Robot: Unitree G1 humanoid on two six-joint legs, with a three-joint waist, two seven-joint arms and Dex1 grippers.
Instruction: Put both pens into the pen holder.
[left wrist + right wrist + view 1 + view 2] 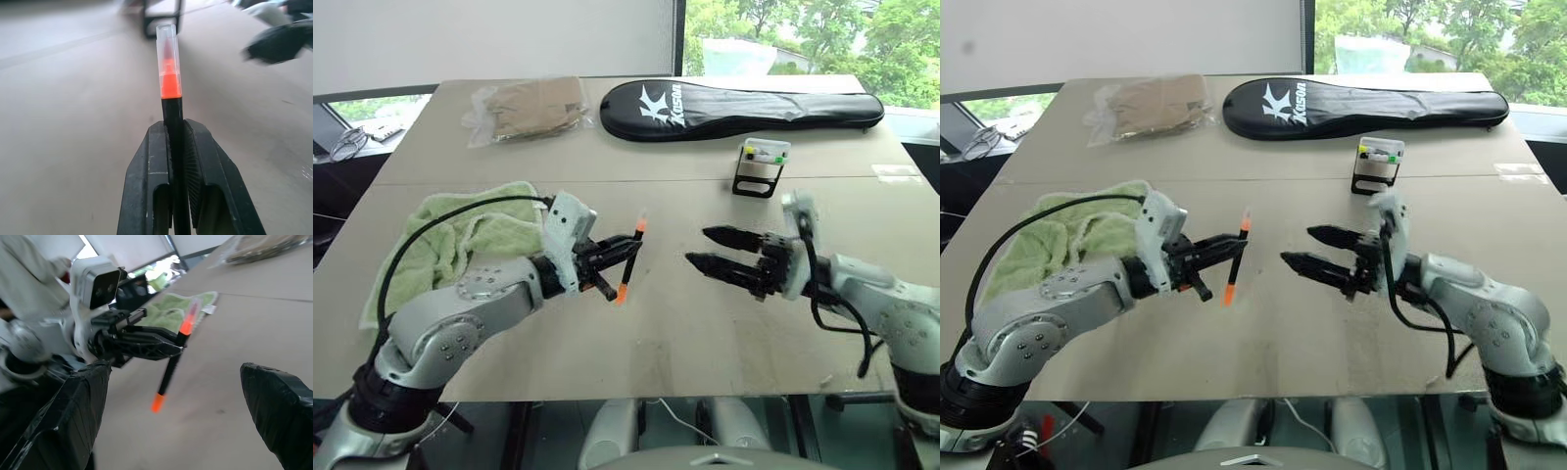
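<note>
1. The table (607, 343) is seen as broad and mostly bare in front; its near edge runs just below both arms, and open room lies between the grippers and the far half.
2. A racket bag (744, 108) is laid across the far side at 12 to 1 o'clock, with a plastic packet (524, 108) at 11 o'clock and a green towel (460, 240) at 9 o'clock under the left arm.
3. The holder (761, 168) stands upright at 1 o'clock from the table's middle, well apart from both grippers and nearer the right arm.
4. The left gripper (612, 259) is clamped on the orange pen (630, 257), gripped around its black barrel and lifted off the table.
5. The pen's long axis is held steeply, tilted slightly, cap end up toward 12 o'clock and orange tail down toward 6 o'clock.
6. The right gripper (697, 247) is held with its fingers apart and empty, pointing toward 9 o'clock at the pen, near it but not touching.
7. A handover is judged likely, since the holder lies on the right arm's side; the gap at 3 o'clock of the pen is unobstructed.
8. The blue pen cannot be located.
</note>
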